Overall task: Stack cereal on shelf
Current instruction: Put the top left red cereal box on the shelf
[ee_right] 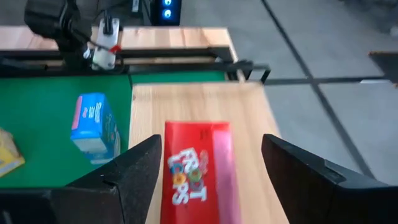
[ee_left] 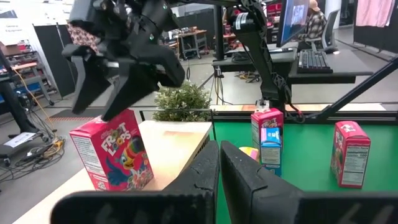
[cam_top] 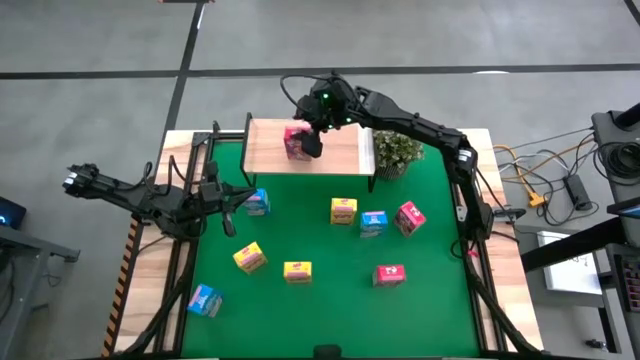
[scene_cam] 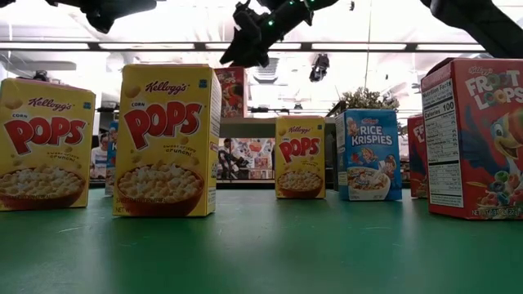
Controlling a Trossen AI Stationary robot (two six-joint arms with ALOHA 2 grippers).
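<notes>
A pink-red cereal box [cam_top: 296,143] stands upright on its base on the light-wood shelf [cam_top: 340,150], left of the shelf's middle. My right gripper [ee_right: 211,146] hovers over it, open. Its two fingers stand either side of the box's top [ee_right: 196,134] with a gap on each side. In the left wrist view the same fingers [ee_left: 130,87] hang just above the box [ee_left: 115,155]. My left gripper [ee_left: 219,155] is shut and empty. It waits level over the table's left part [cam_top: 238,202], beside a blue box [cam_top: 258,202].
Several more cereal boxes stand scattered on the green tabletop: yellow [cam_top: 343,211], blue [cam_top: 373,223], pink-red [cam_top: 410,217], yellow [cam_top: 249,257], yellow [cam_top: 297,271], pink-red [cam_top: 389,274], blue [cam_top: 204,300]. A small potted plant [cam_top: 397,152] stands at the shelf's right end. The shelf's right part shows bare board.
</notes>
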